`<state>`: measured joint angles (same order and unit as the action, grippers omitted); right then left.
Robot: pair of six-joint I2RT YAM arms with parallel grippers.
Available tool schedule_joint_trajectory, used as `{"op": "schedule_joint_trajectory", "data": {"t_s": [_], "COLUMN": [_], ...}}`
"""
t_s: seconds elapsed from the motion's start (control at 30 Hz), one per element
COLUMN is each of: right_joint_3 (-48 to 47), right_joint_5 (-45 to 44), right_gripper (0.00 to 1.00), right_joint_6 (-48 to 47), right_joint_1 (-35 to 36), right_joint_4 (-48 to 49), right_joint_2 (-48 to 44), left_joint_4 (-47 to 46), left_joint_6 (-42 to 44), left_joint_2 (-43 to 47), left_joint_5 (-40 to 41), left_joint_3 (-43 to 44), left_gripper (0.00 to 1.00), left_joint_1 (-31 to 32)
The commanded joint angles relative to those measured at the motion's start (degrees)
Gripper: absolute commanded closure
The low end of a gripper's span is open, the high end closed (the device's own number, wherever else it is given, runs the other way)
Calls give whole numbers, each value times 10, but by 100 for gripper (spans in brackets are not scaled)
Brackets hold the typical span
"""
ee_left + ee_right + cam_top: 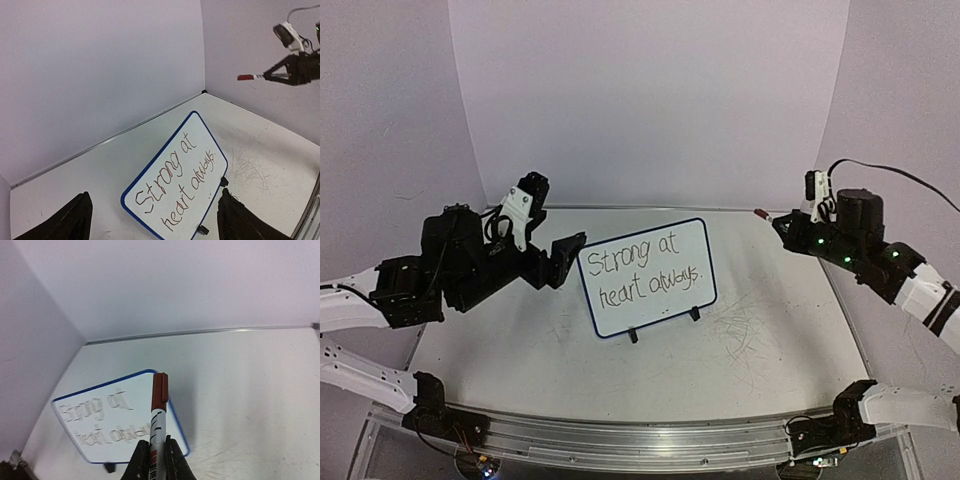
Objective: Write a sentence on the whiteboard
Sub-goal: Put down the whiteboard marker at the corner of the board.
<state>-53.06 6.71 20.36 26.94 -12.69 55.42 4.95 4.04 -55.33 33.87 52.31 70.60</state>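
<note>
The whiteboard (pixel 645 275) stands tilted on its two black clip feet at the table's middle. The sentence (pixel 642 268) reads "Strong at heart always." in two lines. My left gripper (pixel 567 256) is open and empty, just left of the board's left edge. In the left wrist view its fingers (pixel 70 222) flank the whiteboard (pixel 175 185) without touching it. My right gripper (pixel 782 222) hovers at the back right, apart from the board, shut on a marker (pixel 761 213) with a red cap. The right wrist view shows the capped marker (pixel 158 405) upright in the gripper (pixel 152 460), overlapping the whiteboard's right edge.
Scuff marks (pixel 750 330) cover the white tabletop right of the board. A metal rail (pixel 620 435) runs along the near edge. Pale walls close the back and both sides. My right gripper with the marker also shows in the left wrist view (pixel 280 75).
</note>
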Motion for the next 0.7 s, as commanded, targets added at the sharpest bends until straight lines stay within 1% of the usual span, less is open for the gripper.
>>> {"op": "schedule_joint_trajectory", "data": {"t_s": [0.0, 0.1, 0.17, 0.27, 0.33, 0.43, 0.5, 0.57, 0.67], "right_joint_3": [65, 97, 118, 119, 125, 130, 132, 145, 167], "right_joint_5": [-215, -234, -227, -215, -198, -174, -157, -158, -165], "right_gripper": [100, 97, 99, 100, 100, 99, 97, 94, 87], "right_joint_6": [-9, -12, -14, -5, 4, 38, 58, 82, 103], "right_joint_1": [-29, -29, -31, -33, -33, -36, -36, -36, -36], "right_joint_4": [-16, 43, 82, 93, 105, 113, 112, 112, 116], "right_joint_2": [99, 148, 173, 224, 229, 244, 265, 272, 274], "left_joint_4": [13, 14, 15, 15, 15, 8, 9, 6, -3], "left_joint_6": [-144, -184, -200, -212, -226, -243, -250, -260, -260], "left_joint_2": [-34, -48, -54, -53, -42, -30, -21, -3, 25], "left_joint_5": [-13, -14, -15, -2, 7, -14, -13, 5, 24], "left_joint_3": [24, 33, 38, 35, 25, 17, 15, 6, -3], "left_gripper": [10, 10, 9, 8, 7, 7, 5, 4, 2], "left_joint_1": [-73, -99, -104, -105, -109, -118, -118, -118, -118]}}
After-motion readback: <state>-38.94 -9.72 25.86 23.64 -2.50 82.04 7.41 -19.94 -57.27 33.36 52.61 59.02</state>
